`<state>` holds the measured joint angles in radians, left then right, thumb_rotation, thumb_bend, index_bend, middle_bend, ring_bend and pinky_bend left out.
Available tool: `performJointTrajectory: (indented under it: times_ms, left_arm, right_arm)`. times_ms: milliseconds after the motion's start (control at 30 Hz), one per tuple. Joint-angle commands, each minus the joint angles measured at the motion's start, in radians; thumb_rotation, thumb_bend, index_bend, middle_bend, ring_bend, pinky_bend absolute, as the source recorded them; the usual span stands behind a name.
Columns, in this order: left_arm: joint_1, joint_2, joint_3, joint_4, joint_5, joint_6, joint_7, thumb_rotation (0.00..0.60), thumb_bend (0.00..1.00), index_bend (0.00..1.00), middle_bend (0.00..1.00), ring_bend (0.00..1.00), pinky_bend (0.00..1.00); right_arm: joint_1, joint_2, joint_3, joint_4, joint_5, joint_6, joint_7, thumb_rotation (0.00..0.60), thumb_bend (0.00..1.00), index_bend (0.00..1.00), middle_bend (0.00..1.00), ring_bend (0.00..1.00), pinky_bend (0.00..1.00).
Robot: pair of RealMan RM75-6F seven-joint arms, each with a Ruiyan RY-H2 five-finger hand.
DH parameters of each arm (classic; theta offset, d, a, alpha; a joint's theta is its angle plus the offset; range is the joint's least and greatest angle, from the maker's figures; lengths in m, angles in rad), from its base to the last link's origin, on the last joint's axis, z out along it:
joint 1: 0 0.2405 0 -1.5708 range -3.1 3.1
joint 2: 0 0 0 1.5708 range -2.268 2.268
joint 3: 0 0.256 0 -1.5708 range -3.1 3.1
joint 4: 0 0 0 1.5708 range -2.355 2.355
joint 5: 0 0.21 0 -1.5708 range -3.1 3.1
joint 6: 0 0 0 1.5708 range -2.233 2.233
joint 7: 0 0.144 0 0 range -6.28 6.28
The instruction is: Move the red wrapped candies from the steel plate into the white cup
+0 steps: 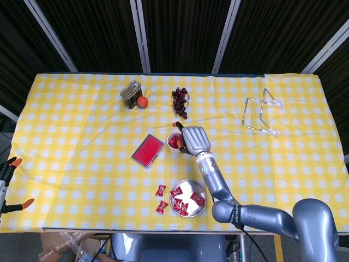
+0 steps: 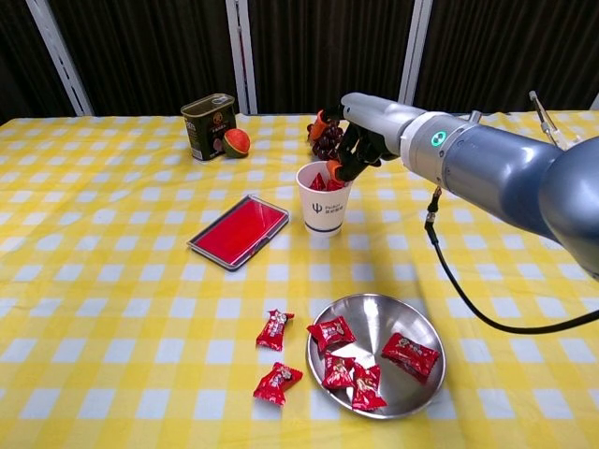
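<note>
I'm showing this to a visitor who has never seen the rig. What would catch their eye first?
Probably the large silver right hand, fingers apart over the white cup mid-table, where a red candy peeks out. Next, the steel plate at the near edge with four red candies, and two more on the yellow checked cloth beside it.

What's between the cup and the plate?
Only bare checked cloth between the cup and the plate, as the chest view shows.
</note>
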<state>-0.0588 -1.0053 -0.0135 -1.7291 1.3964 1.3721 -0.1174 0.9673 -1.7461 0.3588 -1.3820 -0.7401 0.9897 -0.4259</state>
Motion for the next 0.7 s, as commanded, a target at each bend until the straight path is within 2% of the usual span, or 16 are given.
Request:
performJointTrajectory:
  times_ms: [33,467,700]
  left_arm:
    - [0.000,0.000,-0.001,0.000,0.000,0.002,0.002,0.600,0.03,0.00,0.00,0.00,0.00]
    - [0.002,-0.003,-0.001,0.002,0.004,0.008,0.006,0.600,0.03,0.00,0.00,0.00,0.00]
    - [0.006,-0.006,0.000,0.006,0.011,0.019,0.008,0.600,0.02,0.00,0.00,0.00,0.00]
  right_arm:
    - [-0.004,0.006,0.002,-0.015,-0.009,0.010,0.003,0.600,0.50,0.17,0.74,0.82,1.00]
    - [-0.059,0.082,-0.024,-0.133,-0.103,0.084,0.016,0.600,0.49,0.17,0.72,0.81,1.00]
    - [-0.122,0.159,-0.062,-0.240,-0.168,0.123,0.042,0.600,0.49,0.17,0.70,0.78,0.93]
